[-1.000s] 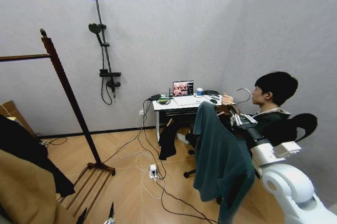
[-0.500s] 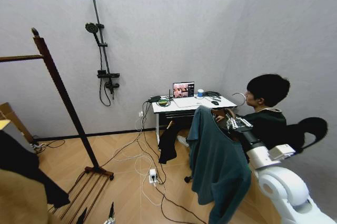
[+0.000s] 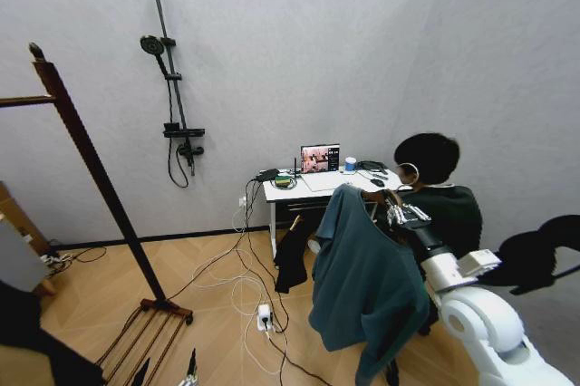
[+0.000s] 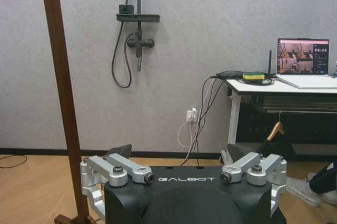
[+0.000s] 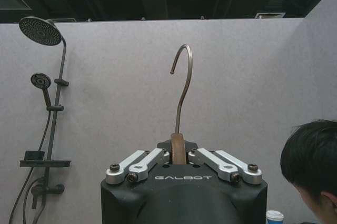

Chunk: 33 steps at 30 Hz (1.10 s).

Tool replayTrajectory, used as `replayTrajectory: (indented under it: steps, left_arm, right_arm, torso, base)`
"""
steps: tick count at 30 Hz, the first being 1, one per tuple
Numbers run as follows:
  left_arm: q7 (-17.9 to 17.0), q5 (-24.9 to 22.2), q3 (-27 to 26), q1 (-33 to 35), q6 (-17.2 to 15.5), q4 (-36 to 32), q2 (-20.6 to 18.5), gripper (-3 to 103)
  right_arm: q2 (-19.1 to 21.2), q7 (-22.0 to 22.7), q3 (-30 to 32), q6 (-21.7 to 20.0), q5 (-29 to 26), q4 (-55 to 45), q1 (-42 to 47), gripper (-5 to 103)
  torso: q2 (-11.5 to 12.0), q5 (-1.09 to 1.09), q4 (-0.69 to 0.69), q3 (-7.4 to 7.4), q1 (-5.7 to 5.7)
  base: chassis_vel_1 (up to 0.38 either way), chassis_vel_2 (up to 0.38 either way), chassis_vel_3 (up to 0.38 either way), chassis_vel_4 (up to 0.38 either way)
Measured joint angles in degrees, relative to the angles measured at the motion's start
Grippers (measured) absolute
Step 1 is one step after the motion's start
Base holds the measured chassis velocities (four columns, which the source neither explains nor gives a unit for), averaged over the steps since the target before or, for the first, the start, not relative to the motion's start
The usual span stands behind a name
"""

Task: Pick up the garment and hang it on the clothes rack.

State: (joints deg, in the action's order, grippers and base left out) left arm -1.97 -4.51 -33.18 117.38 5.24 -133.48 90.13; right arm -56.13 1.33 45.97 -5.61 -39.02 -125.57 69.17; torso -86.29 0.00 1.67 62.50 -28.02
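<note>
The garment [image 3: 362, 282], a dark teal-blue long-sleeved top, hangs in the air from its wooden hanger [image 5: 177, 149], well to the right of the clothes rack [image 3: 86, 159] and not yet on it. Its hem falls clear of the wooden floor [image 3: 213, 313], and one sleeve trails lower than the body. The right claw [image 3: 396, 214] is clenched on the hanger's neck; in the right wrist view the fingers [image 5: 145, 162] press the brown wood from both sides, and the metal hook [image 5: 182, 84] rises upright above them, free of any bar. The right arm reaches forward from the robot's right shoulder to hold the top up.

The clothes rack stands far from the garment, its near post tilting across the picture and its slatted base shelf on the floor. The left claw [image 4: 185, 174] is released, its fingers spread wide with nothing between them; it sits low, near the rack's post [image 4: 62, 92].

Beyond the garment, away from the rack, stands a white bench [image 3: 319, 188] carrying a laptop [image 3: 320, 159]. Between the rack and the bench, a black shower stand [image 3: 168, 87] is fixed to the grey wall.
</note>
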Motion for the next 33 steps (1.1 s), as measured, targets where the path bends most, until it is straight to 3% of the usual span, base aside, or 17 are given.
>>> replayTrajectory:
  steps: [12,14,33]
  left_arm:
    - [0.0,0.0,0.0,0.0,0.0,0.0,0.0,100]
    - [0.0,0.0,0.0,0.0,0.0,0.0,0.0,100]
    - [0.0,0.0,0.0,0.0,0.0,0.0,0.0,100]
  right_arm:
    - [0.5,-3.2,-0.6,2.0,-0.1,1.4,0.1,9]
    - [0.7,-3.6,-1.0,2.4,-0.1,2.4,-0.5,9]
    - [1.0,-4.2,-2.9,2.6,-1.9,3.2,-3.5,9]
  torso:
    - [0.0,0.01,-0.02,0.03,-0.09]
    - [0.0,-0.01,0.03,0.02,-0.06]
    - [0.0,0.00,-0.01,0.01,-0.02]
  base:
    - [-0.160,0.178,0.164,-0.146]
    - [-0.005,0.050,-0.017,-0.005]
    - [0.078,0.046,0.048,0.068]
